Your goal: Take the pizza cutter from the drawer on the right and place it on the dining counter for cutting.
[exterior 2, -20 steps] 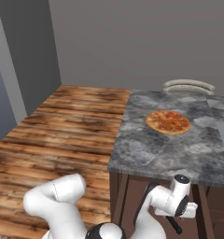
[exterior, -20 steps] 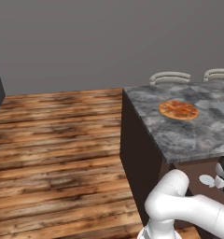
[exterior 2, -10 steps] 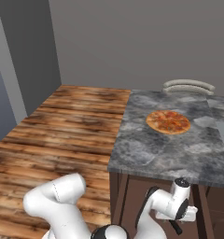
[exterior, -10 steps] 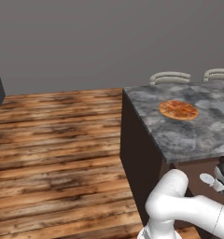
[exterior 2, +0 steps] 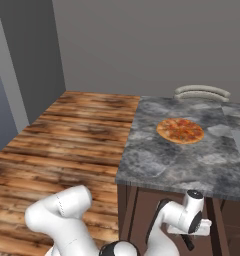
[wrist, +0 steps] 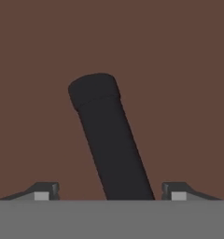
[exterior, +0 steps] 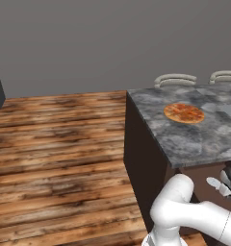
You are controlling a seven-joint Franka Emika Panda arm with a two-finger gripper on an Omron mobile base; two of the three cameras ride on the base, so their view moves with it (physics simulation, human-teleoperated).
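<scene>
In the hand view the pizza cutter's slim black handle (wrist: 111,140) slants up between my fingertips, over the dark brown floor of the drawer (wrist: 179,70); its wheel blade is hidden. My gripper (wrist: 111,191) is open, one tip on each side of the handle and neither touching it. From the base cameras the gripper (exterior: 222,186) (exterior 2: 188,242) is low, below the front edge of the grey marbled dining counter (exterior: 194,139) (exterior 2: 162,160).
A round orange pizza (exterior: 184,113) (exterior 2: 180,130) lies on the counter top. Curved chair backs (exterior: 175,78) (exterior 2: 202,92) stand behind the counter's far edge. Wooden floor (exterior: 55,144) stretches to the left, up to a grey wall.
The hand has sunk a little lower in front of the counter's cabinet. The pizza and counter have not moved.
</scene>
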